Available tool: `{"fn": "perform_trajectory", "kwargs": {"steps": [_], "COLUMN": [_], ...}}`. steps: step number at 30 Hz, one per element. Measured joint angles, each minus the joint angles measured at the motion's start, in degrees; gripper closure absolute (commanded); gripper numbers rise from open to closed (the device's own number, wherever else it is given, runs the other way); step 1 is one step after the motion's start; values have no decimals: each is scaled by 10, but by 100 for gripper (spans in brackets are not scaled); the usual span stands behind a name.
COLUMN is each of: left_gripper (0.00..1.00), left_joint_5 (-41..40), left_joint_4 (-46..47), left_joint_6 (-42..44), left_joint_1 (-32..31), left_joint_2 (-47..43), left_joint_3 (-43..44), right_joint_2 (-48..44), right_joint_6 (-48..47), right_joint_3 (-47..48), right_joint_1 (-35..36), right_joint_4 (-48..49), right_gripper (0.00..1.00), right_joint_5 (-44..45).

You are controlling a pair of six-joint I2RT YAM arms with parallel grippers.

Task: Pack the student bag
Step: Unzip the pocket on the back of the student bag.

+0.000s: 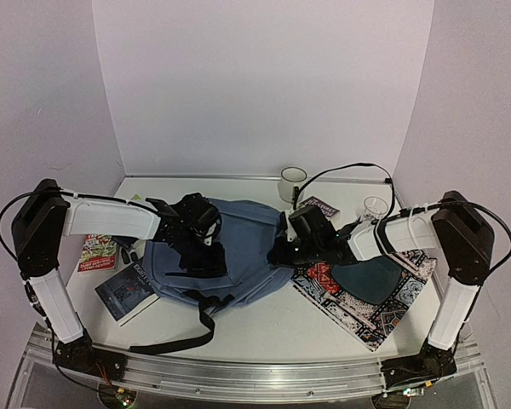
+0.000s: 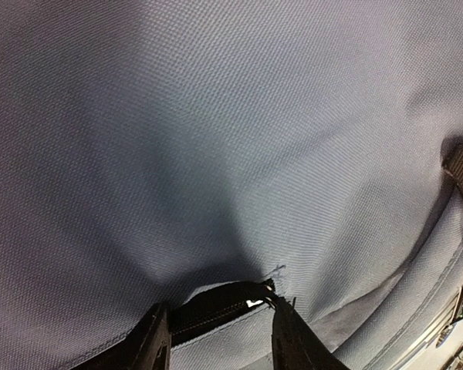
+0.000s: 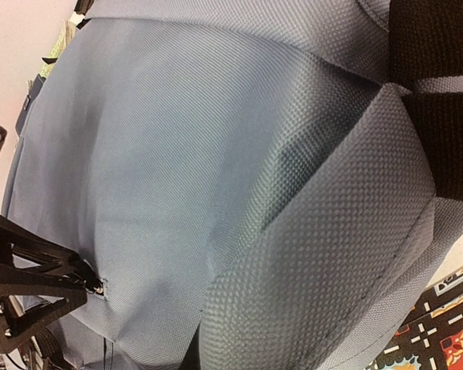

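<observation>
The student bag point(image 1: 243, 243) lies flat and slack on the tabletop point(image 1: 264, 328), stretched between the two tools. It looks soft and light, a woven cloth that will tent and sag rather than lift as one piece. The right tool point(image 1: 281, 247) is pressed together, and a ridge of blue cloth runs up into it, so I judge it to be pinching the bag's edge. The left tool point(image 2: 220, 339) has its fingers apart either side of a dark zipper lip point(image 2: 216, 304); I cannot tell whether they bite yet. That stitched lip between its fingers seems the best hold, firmer than plain cloth. The black strap point(image 1: 206, 319) trailing below the left tool could snag.
</observation>
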Motion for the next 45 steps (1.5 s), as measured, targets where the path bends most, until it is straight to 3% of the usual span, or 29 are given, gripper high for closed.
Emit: {"fn": "perform_trajectory", "kwargs": {"steps": [18, 28, 36, 45], "left_gripper": [74, 99, 100, 100], "left_joint_5": [29, 4, -32, -90], "left_joint_4": [61, 72, 77, 72], "left_joint_6": [-62, -73, -74, -75], "left_joint_1": [0, 0, -1, -1], "left_joint_2": [24, 33, 19, -67], "left_joint_3": [3, 4, -2, -78], "right_joint_2": [0, 0, -2, -11], "right_joint_6": [-2, -2, -2, 1], "right_joint_3": [0, -7, -16, -28], "right_joint_1": [0, 0, 0, -10], "right_joint_4": [6, 17, 29, 36], "right_gripper": [100, 100, 100, 100], "right_joint_5": [-4, -5, -2, 2]}}
